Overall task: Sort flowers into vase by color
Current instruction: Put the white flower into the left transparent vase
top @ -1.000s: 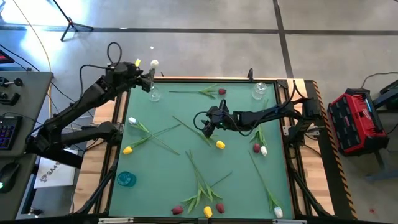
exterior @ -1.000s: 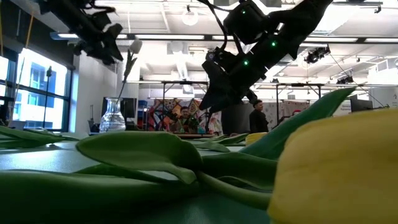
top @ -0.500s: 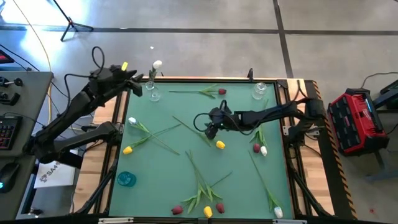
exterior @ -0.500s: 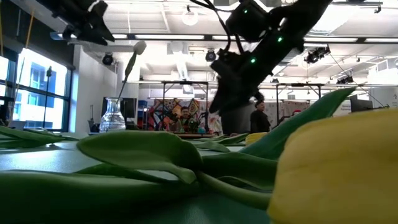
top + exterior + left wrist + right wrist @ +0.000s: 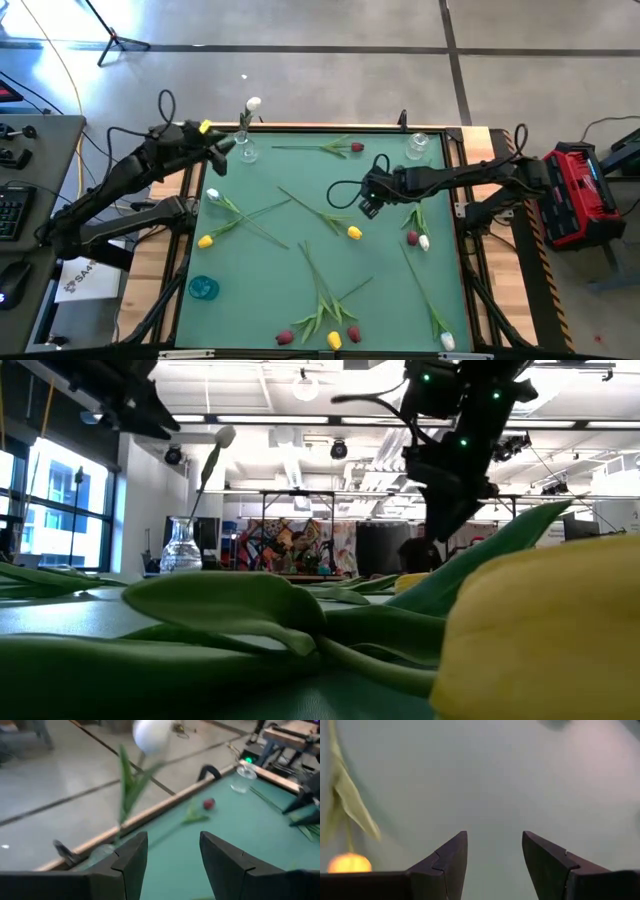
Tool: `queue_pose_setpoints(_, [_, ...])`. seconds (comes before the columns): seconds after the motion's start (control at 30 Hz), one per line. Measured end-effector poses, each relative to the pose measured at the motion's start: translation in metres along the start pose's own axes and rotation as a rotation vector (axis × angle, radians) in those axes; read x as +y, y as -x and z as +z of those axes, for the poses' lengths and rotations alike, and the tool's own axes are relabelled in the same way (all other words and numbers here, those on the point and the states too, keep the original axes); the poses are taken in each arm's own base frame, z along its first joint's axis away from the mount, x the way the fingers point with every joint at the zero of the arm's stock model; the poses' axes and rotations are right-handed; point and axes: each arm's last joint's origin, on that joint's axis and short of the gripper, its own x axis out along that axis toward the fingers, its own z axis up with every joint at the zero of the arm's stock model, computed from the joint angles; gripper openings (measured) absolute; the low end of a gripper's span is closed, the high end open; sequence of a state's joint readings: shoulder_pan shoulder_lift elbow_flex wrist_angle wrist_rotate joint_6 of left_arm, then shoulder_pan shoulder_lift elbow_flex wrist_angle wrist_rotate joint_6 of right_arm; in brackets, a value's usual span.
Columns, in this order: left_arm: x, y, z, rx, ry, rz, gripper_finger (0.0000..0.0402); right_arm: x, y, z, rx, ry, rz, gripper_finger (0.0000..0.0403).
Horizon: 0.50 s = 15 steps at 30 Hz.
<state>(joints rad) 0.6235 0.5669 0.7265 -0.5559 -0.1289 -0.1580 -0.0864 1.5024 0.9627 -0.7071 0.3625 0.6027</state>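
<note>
A white tulip (image 5: 253, 104) stands in a glass vase (image 5: 248, 152) at the table's far left corner, its stem (image 5: 127, 785) leaning out of the neck. My left gripper (image 5: 173, 840) is open just left of that vase (image 5: 224, 150), holding nothing. My right gripper (image 5: 366, 207) hangs open over the middle of the table, nothing between its fingers (image 5: 493, 836). A yellow tulip (image 5: 354, 232) lies on the mat just near-left of it; its head (image 5: 347, 862) also shows in the right wrist view. A second glass vase (image 5: 416, 146) stands at the far right.
More tulips lie on the green mat: a red one (image 5: 357, 147) at the far edge, white (image 5: 212, 195) and yellow (image 5: 205, 241) at the left, red and white (image 5: 418, 240) at the right, several at the near edge (image 5: 334, 338). A blue object (image 5: 203, 288) sits near left.
My left gripper has drawn back from the white tulip toward the table's near edge; the tulip stays standing in the vase. My right gripper has moved toward the table's right edge and tipped to point more steeply down. Both stayed open.
</note>
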Motion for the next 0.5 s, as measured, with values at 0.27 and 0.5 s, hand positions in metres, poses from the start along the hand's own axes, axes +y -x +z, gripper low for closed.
queue_pose_setpoints(0.27, [-0.010, -0.015, -0.031, 0.077, 0.035, -0.068, 0.0170, -0.010, 0.002, -0.016, 0.189, 0.006, -0.073, 0.0178])
queue_pose_setpoints(0.5, [-0.020, -0.032, -0.060, 0.070, 0.043, -0.149, 0.0170, -0.027, 0.009, -0.034, 0.353, -0.048, -0.266, 0.0158])
